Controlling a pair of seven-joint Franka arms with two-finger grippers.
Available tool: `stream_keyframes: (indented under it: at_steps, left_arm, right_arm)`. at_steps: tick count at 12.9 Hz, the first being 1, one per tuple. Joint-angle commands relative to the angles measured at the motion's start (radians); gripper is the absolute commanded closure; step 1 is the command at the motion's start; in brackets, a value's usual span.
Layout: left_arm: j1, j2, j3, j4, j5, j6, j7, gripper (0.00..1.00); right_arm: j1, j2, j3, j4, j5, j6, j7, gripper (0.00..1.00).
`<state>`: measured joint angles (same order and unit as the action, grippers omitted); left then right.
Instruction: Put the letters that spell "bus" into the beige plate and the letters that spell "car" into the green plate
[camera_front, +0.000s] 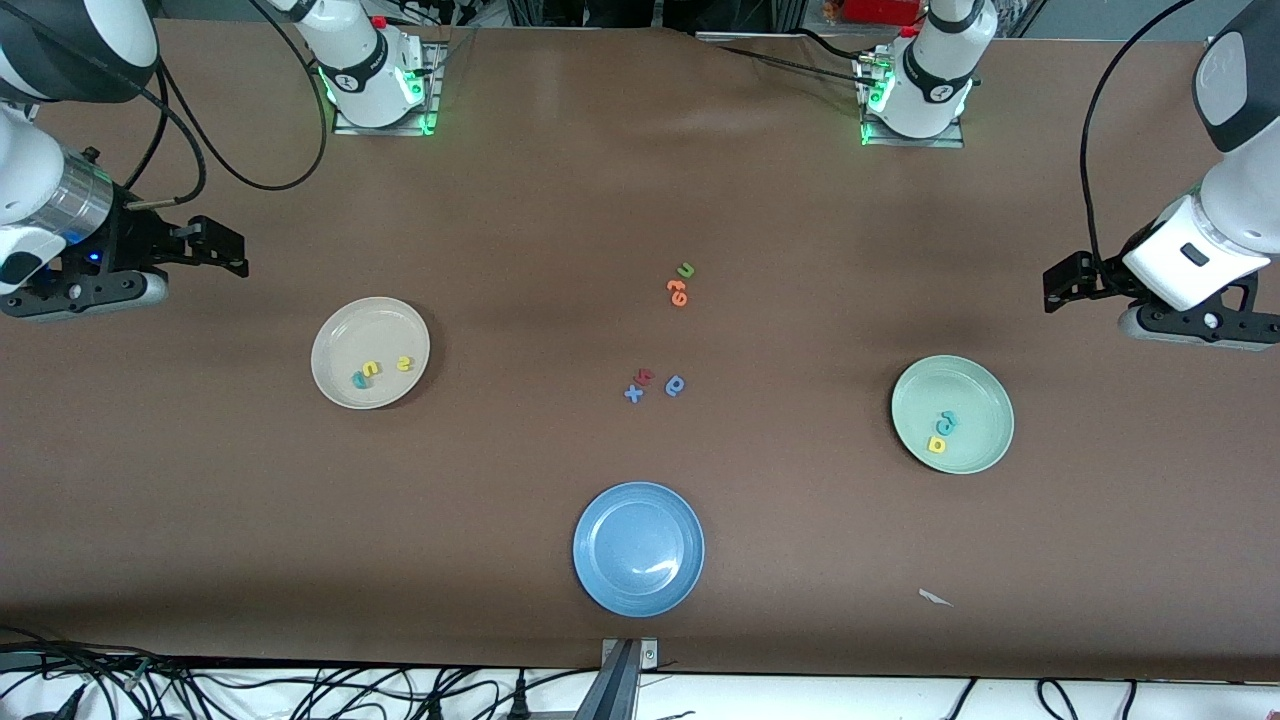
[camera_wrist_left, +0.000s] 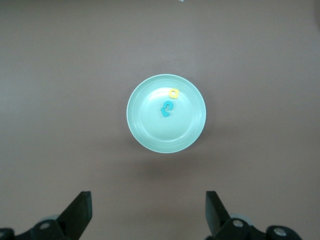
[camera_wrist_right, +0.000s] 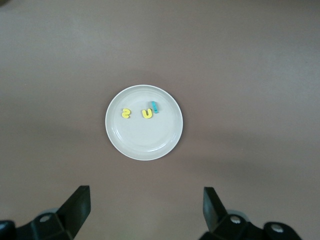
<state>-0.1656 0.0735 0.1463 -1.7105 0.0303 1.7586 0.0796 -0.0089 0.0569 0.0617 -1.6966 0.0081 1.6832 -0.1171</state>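
Pretty even overhead light on the brown table, nothing dim. The blue plate catches a small white glare and each plate drops a soft shadow. Green LEDs glow at both arm bases. Wrist views look sharp, tiny letters slightly soft.

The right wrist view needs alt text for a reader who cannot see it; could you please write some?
A beige plate sits on a brown table and holds a yellow s, a yellow u and a teal letter. The right gripper hangs above, fingers open.
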Motion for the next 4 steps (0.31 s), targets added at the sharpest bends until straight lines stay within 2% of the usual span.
stream_keyframes:
  at_steps: [1,4]
  left_arm:
    - [-0.006,-0.009,0.01,-0.009,-0.03,-0.004,0.025,0.0]
    - [-0.006,-0.009,0.01,-0.008,-0.03,-0.004,0.025,0.0]
  right_arm:
    - [0.001,-0.017,-0.002,0.003,-0.01,-0.017,-0.01,0.0]
    - [0.001,-0.02,0.003,0.003,-0.011,-0.027,0.002,0.0]
